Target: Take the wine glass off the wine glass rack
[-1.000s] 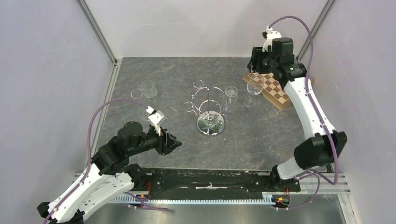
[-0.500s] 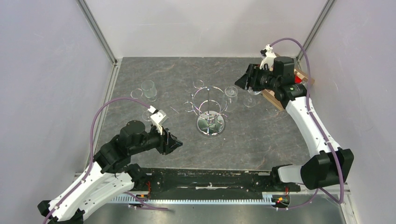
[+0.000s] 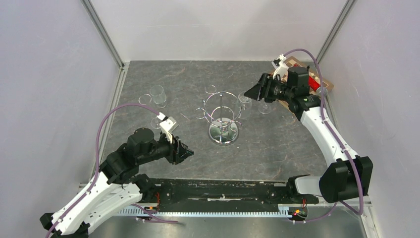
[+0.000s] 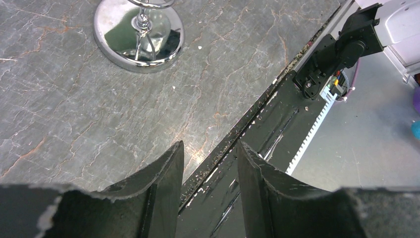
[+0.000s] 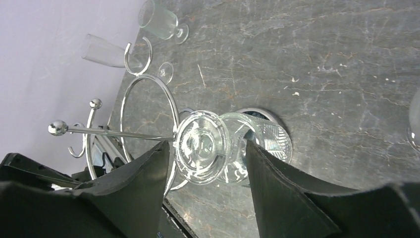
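The chrome wine glass rack [image 3: 221, 115] stands mid-table on its round mirrored base [image 4: 138, 34]. A clear wine glass [image 3: 244, 100] hangs upside down from a loop on the rack's right side. In the right wrist view its round foot [image 5: 200, 147] faces the camera in front of the top ring [image 5: 148, 106]. My right gripper [image 3: 252, 92] is open, with one finger on each side of that foot [image 5: 207, 145]; no contact shows. My left gripper [image 3: 187, 153] is open and empty, well above the table near its front edge [image 4: 210, 146], left of the rack's base.
A second wine glass [image 3: 267, 103] stands right of the rack, under my right arm. Two more glasses [image 3: 157, 94] stand at the back left [image 5: 158, 20]. A wooden chessboard [image 3: 297, 63] lies at the back right. The black rail [image 4: 277, 129] runs along the near edge.
My right gripper has swung left and down from over the chessboard to the glass hanging on the rack. The left arm has barely moved.
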Robot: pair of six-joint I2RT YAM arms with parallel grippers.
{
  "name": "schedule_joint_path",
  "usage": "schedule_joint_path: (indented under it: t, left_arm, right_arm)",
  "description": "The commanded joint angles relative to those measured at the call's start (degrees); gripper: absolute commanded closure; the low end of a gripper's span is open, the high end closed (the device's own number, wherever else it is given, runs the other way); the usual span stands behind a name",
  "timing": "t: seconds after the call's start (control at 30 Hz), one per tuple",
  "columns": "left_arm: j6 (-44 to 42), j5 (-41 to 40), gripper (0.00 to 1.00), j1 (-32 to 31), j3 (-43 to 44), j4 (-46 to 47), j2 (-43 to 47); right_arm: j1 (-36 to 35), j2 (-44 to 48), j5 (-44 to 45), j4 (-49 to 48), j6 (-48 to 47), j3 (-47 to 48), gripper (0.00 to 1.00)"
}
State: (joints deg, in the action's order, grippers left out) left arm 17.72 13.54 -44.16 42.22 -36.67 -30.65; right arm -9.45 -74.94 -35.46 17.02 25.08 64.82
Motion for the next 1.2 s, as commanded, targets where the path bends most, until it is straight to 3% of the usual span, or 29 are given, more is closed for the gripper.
schedule_joint_path:
  t: [0.0,0.73,1.17]
  left_arm:
    - [1.75,-0.78,0.50,-0.05,-0.10,1.96,-0.02]
    - [1.87,-0.79,0.50,-0.05,-0.16,1.98,-0.31]
    - [1.85,-0.87,0.49,-0.11,-0.20,1.95,-0.02]
  right_arm:
    - [0.18,1.78,-3.98,-6.06,2.54,-1.13,0.40]
    - [0.14,3.96,-9.95,-15.75,9.75,-4.89,0.56]
    - [-1.91,3.88,-9.07,-16.45,11.47,-6.63,0.60]
